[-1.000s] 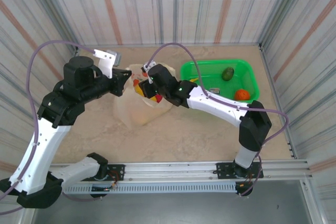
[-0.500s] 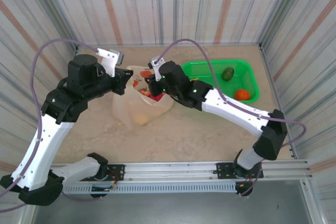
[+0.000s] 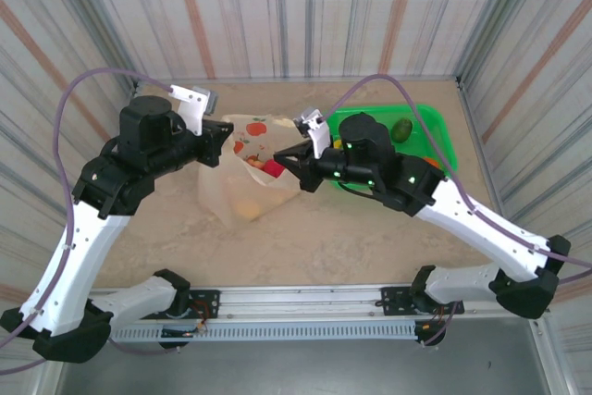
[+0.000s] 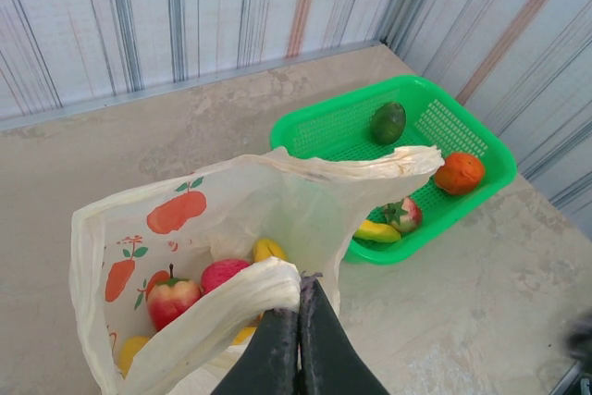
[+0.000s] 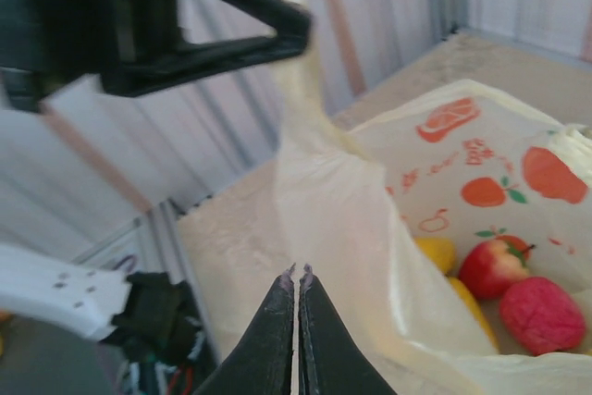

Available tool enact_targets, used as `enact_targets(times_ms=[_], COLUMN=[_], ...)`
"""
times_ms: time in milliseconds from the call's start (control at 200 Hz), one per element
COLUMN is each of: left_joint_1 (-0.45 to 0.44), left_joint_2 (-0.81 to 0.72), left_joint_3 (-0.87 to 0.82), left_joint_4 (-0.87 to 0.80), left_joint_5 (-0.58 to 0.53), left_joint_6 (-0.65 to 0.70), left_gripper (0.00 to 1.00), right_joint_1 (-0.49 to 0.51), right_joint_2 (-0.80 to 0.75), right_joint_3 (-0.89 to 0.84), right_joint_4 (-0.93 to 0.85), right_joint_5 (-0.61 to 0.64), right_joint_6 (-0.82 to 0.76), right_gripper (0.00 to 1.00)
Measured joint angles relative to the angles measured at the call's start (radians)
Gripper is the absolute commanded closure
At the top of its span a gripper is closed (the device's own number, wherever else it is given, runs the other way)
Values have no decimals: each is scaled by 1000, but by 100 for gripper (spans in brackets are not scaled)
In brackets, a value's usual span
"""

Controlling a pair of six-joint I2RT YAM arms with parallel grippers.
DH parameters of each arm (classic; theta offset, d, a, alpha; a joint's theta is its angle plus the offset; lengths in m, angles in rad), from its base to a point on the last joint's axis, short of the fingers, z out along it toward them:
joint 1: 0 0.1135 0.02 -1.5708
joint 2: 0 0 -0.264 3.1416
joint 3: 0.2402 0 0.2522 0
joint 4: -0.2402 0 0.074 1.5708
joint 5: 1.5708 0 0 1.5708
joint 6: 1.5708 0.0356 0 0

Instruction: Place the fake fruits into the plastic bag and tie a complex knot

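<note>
The plastic bag (image 3: 242, 193) stands open on the table, pale yellow with orange fruit prints. My left gripper (image 4: 298, 286) is shut on one of its loop handles (image 4: 231, 298) and holds it up. Inside lie a red apple (image 4: 171, 300), a pink fruit (image 4: 225, 275) and yellow fruits (image 4: 268, 249). My right gripper (image 5: 297, 271) is shut with nothing between its fingers, just outside the bag's right side (image 3: 285, 155). The bag's far handle (image 4: 370, 166) hangs free. No knot is in view. An avocado (image 4: 388, 122), an orange (image 4: 460, 172), a strawberry (image 4: 404, 215) and a banana (image 4: 376, 231) lie in the basket.
The green plastic basket (image 3: 435, 117) sits at the back right, close to the bag. Striped walls close off the back and both sides. Bare table lies in front of the bag, and the arms' rail (image 3: 305, 302) runs along the near edge.
My right gripper has drawn back to the right out of the bag's mouth and closed its jaws. The left gripper has kept its hold on the handle without moving.
</note>
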Motion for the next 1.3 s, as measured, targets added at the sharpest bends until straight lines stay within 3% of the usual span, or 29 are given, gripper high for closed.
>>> enact_targets(times_ms=[165, 225, 406, 471, 556, 711, 947, 1067, 1302], left_joint_1=[0, 0, 0, 0, 0, 0, 0, -1, -29], left_joint_2=[10, 16, 20, 17, 12, 2, -2, -4, -26], left_joint_3=[0, 0, 0, -1, -4, -19, -78, -122, -197], left_joint_4=[0, 0, 0, 0, 0, 6, 55, 87, 147], left_joint_5=[-1, -1, -1, -1, 0, 10, 46, 65, 69], left_joint_6=[0, 0, 0, 0, 0, -1, -17, -23, -22], left_gripper=[96, 96, 96, 96, 96, 96, 96, 96, 96], right_joint_1=[-72, -121, -329, -406, -497, -655, -753, -845, -1006], right_joint_2=[-68, -99, -191, -205, -196, -42, 262, 347, 513], right_joint_3=[62, 63, 3, -30, -55, -7, 88, 119, 135], right_joint_4=[-64, -77, -84, -91, -138, -322, -590, -660, -704], right_joint_5=[-113, -145, -206, -199, -158, -19, 274, 335, 345], right_joint_6=[-15, -16, 21, 43, 68, 129, 204, 242, 278], right_gripper=[75, 75, 74, 69, 68, 47, 36, 28, 25])
